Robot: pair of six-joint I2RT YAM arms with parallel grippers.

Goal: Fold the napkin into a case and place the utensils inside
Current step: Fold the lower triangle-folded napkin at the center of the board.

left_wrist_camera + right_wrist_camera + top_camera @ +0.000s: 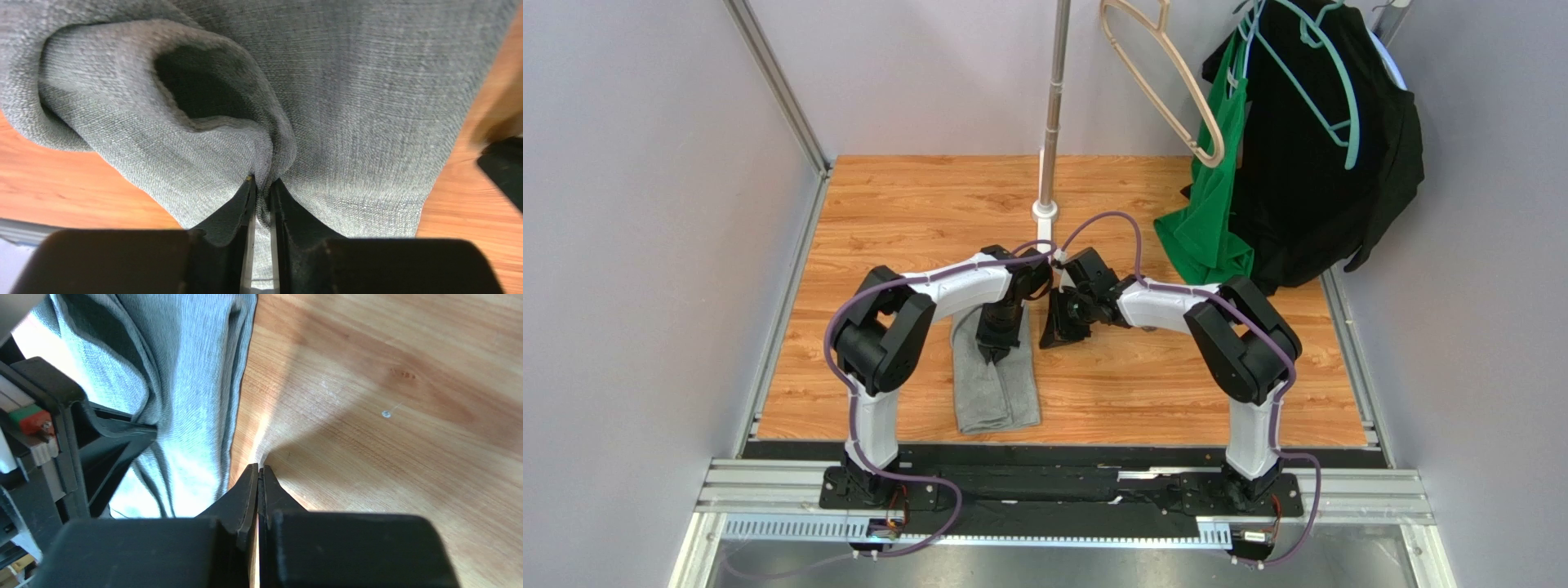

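Since your left gripper (261, 184) has its two black fingers drawn in on a raised ridge of the napkin (356, 110), a soft heather-grey woven cloth, check that pinch before you trust it. Just beyond the fingertips the cloth bunches, and up and to the left of them it puffs into a loop with a dark hollow. You may therefore be holding more than one layer. Lift only a little, carry the fold across evenly, and watch that the layer underneath does not drag, or the strip will lose its straight edges. Your right gripper (258, 471) has its jaws pressed together on nothing. Its tips sit over bare wood just to the right of the napkin's long edge, where they look well placed to pin that edge if it creeps. From above, the napkin lies as a narrow strip running from the left gripper back toward the arm bases. You will not find the utensils in any view, so plan to look for them. Under both grippers is a smooth orange-brown wood-grain tabletop (380, 404), which I judge slippery for cloth. Beyond the grippers a metal pole (1053, 98) stands upright. Farther off to the right of it hang a green garment (1204, 233) and a black garment (1320, 184), with plain grey walls all round.
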